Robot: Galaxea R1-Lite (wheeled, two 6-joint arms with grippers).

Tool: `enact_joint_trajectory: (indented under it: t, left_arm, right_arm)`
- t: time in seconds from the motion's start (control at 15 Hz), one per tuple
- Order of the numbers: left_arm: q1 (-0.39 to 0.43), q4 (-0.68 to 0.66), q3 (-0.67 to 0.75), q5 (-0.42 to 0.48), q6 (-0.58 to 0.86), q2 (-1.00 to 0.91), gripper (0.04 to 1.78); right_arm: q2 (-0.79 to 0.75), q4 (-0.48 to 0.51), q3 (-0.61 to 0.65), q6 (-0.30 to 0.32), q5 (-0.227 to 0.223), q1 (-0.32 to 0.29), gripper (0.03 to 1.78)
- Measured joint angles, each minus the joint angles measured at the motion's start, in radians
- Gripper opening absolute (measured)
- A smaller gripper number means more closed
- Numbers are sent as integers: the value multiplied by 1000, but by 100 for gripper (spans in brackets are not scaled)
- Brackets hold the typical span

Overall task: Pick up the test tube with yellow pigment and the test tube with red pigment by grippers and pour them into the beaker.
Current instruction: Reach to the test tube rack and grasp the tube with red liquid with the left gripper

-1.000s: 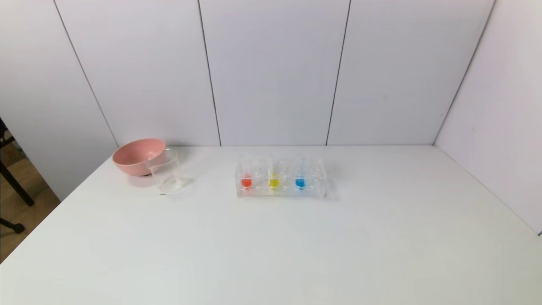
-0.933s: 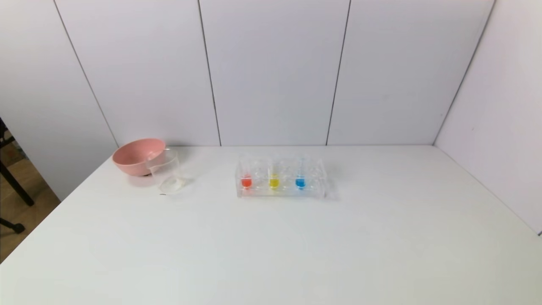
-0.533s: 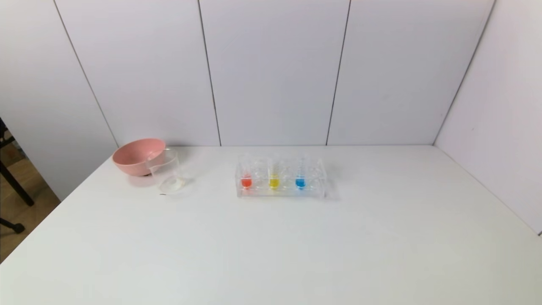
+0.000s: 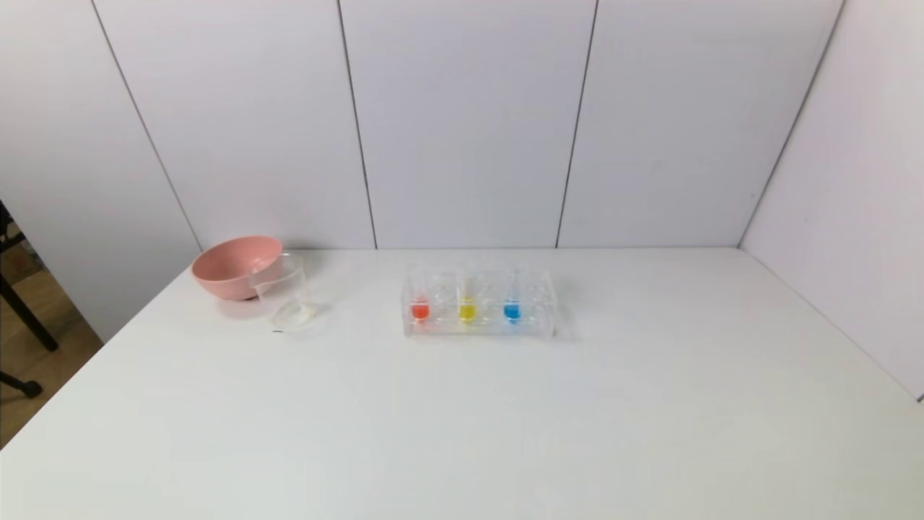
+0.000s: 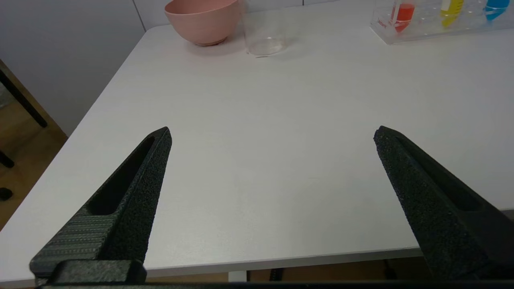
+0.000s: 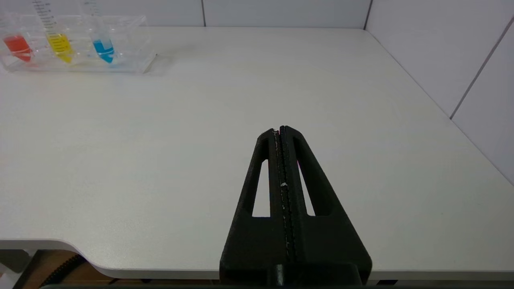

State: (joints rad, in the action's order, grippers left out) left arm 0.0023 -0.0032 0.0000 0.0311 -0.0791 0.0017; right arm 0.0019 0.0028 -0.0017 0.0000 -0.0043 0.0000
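The red-pigment test tube (image 4: 419, 309) and the yellow-pigment test tube (image 4: 467, 309) stand upright in a clear rack (image 4: 534, 328) at mid-table, with a blue-liquid tube (image 4: 512, 309) beside them. The clear beaker (image 4: 283, 295) stands to the left, in front of the pink bowl. Neither gripper shows in the head view. My left gripper (image 5: 272, 134) is open and empty near the table's front edge, far from the beaker (image 5: 265, 32) and the red tube (image 5: 402, 14). My right gripper (image 6: 280, 129) is shut and empty near the front edge, far from the yellow tube (image 6: 59, 44).
A pink bowl (image 4: 232, 266) sits at the back left, touching the beaker from behind. White wall panels close the back and right sides. The table's left edge drops to the floor, where a black stand (image 4: 22, 318) is.
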Motion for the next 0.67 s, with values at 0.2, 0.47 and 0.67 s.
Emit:
enact_joint_trajectory:
  t: [0.2, 0.47, 0.67]
  left_arm:
    - [-1, -4, 0, 0, 28, 0, 176]
    - [-2, 10, -61, 33, 33, 0, 176]
    - [-2, 83, -200, 91, 50, 27, 176]
  right_arm:
    - [0, 0, 0, 0, 0, 0, 11]
    - [0, 0, 0, 0, 0, 0, 11]
    - [0, 0, 0, 0, 0, 0, 11]
